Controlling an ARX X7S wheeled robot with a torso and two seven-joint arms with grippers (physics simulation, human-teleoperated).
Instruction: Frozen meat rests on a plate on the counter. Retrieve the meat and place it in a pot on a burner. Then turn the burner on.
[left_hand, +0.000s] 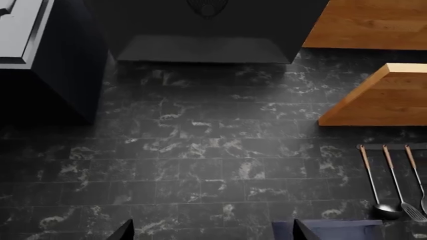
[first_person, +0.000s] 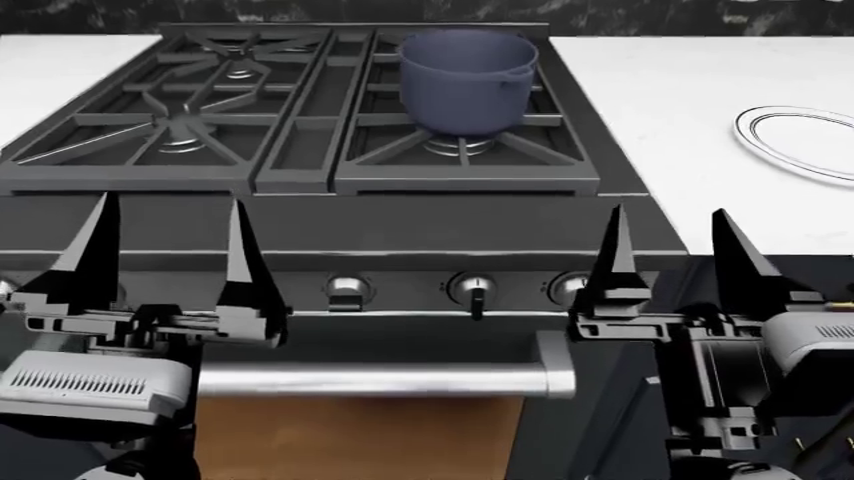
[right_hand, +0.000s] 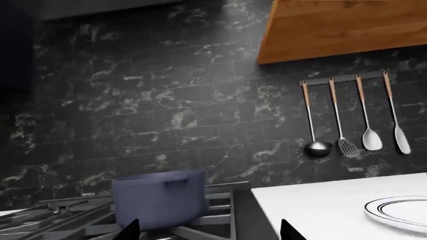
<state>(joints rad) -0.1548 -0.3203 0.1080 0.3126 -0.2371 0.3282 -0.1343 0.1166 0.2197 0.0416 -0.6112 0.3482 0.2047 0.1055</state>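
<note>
The blue-grey pot stands on the stove's front right burner; it also shows as the pot in the right wrist view. The white plate lies on the counter right of the stove, cut by the frame edge. The plate shows partly in the right wrist view too. The meat is out of view. My left gripper and right gripper are both open and empty, held in front of the stove's knob panel, well short of pot and plate.
Several knobs line the stove front above the oven handle. More burners sit under black grates at the left. Utensils hang on the dark tiled wall, with wooden cabinets and a range hood above.
</note>
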